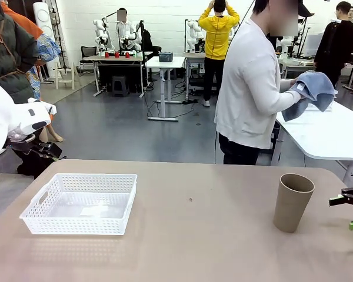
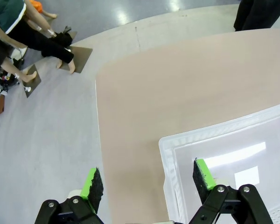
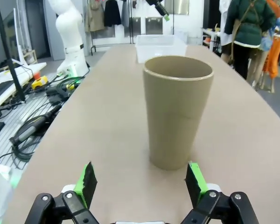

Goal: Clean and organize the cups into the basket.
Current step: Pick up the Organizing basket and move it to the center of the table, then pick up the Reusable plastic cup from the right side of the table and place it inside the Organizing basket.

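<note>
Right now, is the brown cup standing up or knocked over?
Standing up. The tan cup sits base-down on the table, open mouth facing up.

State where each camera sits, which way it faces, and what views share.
Front: fixed on the robot's side, facing across the table at the person; right gripper at the edge, beside the cup.
Left wrist: above the table's edge, looking down on the basket; open left gripper below.
Right wrist: low, level, facing the cup ahead of its open fingers.
Shared: front and right wrist both show cup and basket.
</note>
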Robot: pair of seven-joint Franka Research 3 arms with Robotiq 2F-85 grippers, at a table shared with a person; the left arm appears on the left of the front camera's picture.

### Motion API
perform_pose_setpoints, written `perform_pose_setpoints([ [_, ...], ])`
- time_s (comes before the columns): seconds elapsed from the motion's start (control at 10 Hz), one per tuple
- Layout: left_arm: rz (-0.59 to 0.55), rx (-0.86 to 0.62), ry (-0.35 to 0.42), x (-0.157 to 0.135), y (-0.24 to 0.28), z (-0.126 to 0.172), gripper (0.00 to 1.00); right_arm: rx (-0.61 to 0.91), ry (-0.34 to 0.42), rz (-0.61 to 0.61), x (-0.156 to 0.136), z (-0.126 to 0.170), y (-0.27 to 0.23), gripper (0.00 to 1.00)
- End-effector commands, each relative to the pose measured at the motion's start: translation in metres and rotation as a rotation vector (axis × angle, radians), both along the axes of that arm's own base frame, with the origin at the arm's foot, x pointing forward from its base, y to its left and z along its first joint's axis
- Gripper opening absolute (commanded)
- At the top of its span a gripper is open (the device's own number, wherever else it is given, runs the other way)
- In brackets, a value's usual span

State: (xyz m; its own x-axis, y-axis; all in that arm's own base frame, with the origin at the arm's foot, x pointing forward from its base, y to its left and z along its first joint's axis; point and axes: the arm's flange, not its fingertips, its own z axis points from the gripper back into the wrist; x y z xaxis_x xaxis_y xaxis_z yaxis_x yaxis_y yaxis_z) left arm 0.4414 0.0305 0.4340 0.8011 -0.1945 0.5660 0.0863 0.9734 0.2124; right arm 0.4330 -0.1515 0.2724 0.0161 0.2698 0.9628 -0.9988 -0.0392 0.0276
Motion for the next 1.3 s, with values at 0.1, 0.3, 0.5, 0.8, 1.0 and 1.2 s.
perform_pose_setpoints([
  [0.1,0.058,0.023,0.006,-0.004,-0.004,-0.013,1.00,0.044,-0.019,-0.019,0.018,-0.010,0.010,1.00],
  [0.3,0.010,0.000,0.008,0.000,0.004,-0.004,1.00,0.040,-0.005,-0.019,0.025,-0.018,0.021,1.00],
  [0.5,0.010,0.000,0.008,0.000,0.004,-0.004,1.00,0.041,0.020,-0.001,0.027,-0.025,0.037,1.00],
  [0.8,0.010,0.000,0.008,0.000,0.004,-0.004,1.00,0.041,0.017,0.017,0.022,-0.025,0.035,1.00],
  [1.0,0.010,0.000,0.008,0.000,0.004,-0.004,1.00,0.041,0.017,0.017,0.022,-0.025,0.035,1.00],
  [1.2,0.010,0.000,0.008,0.000,0.004,-0.004,1.00,0.041,0.017,0.017,0.022,-0.025,0.035,1.00],
])
